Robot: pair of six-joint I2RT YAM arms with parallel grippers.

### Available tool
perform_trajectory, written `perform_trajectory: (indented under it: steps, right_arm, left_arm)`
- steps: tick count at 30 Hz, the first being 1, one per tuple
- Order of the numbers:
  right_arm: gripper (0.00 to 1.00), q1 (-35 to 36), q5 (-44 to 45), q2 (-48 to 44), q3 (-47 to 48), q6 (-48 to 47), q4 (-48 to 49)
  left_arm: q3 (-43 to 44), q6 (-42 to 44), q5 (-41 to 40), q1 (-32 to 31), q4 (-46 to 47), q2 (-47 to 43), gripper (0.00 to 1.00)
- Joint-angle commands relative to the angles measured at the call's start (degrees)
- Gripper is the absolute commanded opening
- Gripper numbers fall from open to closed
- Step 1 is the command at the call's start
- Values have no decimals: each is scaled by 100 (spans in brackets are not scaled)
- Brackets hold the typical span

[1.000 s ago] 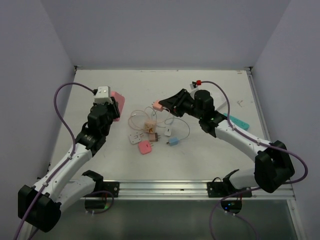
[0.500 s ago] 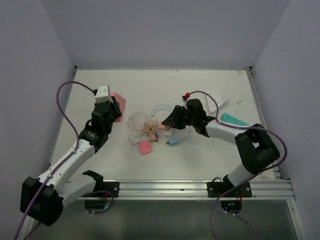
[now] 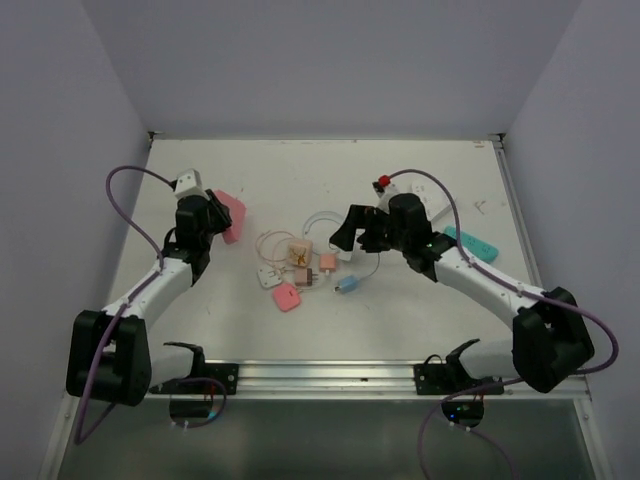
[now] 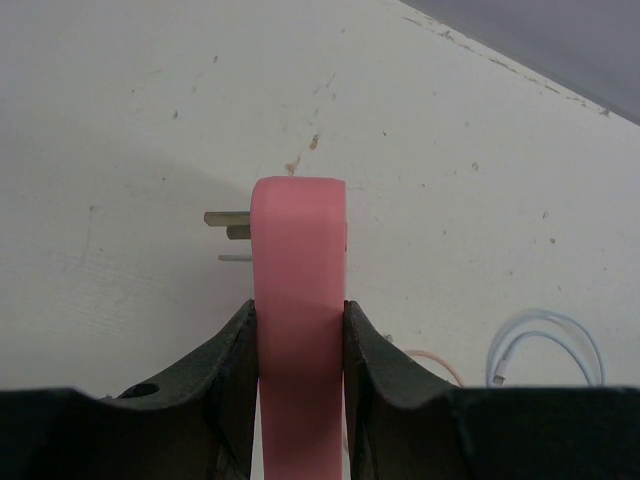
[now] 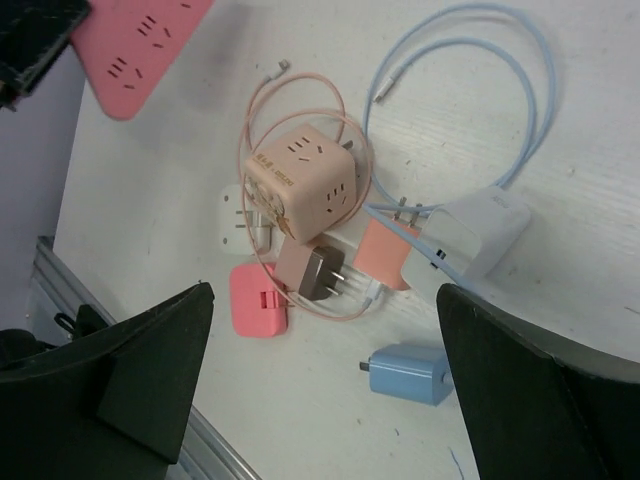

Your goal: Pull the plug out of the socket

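My left gripper [image 3: 213,222] is shut on a flat pink socket [image 3: 232,213] and holds it above the table's left side. In the left wrist view the socket [image 4: 298,250] stands edge-on between the jaws [image 4: 298,312], with metal prongs on its left face. No plug sits in the socket face [image 5: 130,45] seen from the right wrist. A salmon plug [image 3: 327,264] lies loose on the table in the pile, next to a white charger [image 5: 485,235]. My right gripper [image 3: 352,232] hangs open above that pile, and nothing is between its fingers [image 5: 325,290]. The salmon plug [image 5: 385,252] lies below them.
The pile holds a peach cube socket [image 5: 300,180], a brown plug [image 5: 318,272], a pink flat adapter [image 5: 258,300], a blue charger [image 5: 410,373], a white plug [image 3: 268,275] and coiled pink and blue cables. A teal strip [image 3: 470,243] lies at right. A metal rail [image 3: 320,375] runs along the near edge.
My right gripper has opened and let go of the salmon plug, which now lies in the pile. My left arm has lowered the pink socket a little.
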Motion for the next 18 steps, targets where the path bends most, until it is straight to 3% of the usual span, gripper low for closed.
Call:
perform_trajectory:
  steps: [1,11,14,15,17,18]
  right_arm:
    - [99,-15,478,-917,121,-777,-617]
    - [99,-7,971,-2983,-494,-1675,-1172]
    - [99,-7,1138,-3309,-679,-1727,-1286]
    - [99,-15,1190,-3372,-723,-1736,-1373]
    - [99,-7,1243,-3512,-723,-1754,-1488]
    - [99,-7,1270,-3556,-706,-1745,-1567]
  left_arm:
    - [91,-260,322,176,964,296,0]
    - [-375,-752,1104,748,2379,1342,0]
    - [-463,-866,1104,774,2406,1413,16]
    - [-576,-902,1061,775,2432,1405,26]
    - [-726,-911,982,775,2415,1317,38]
    - [-762,-911,973,775,2380,1282,50]
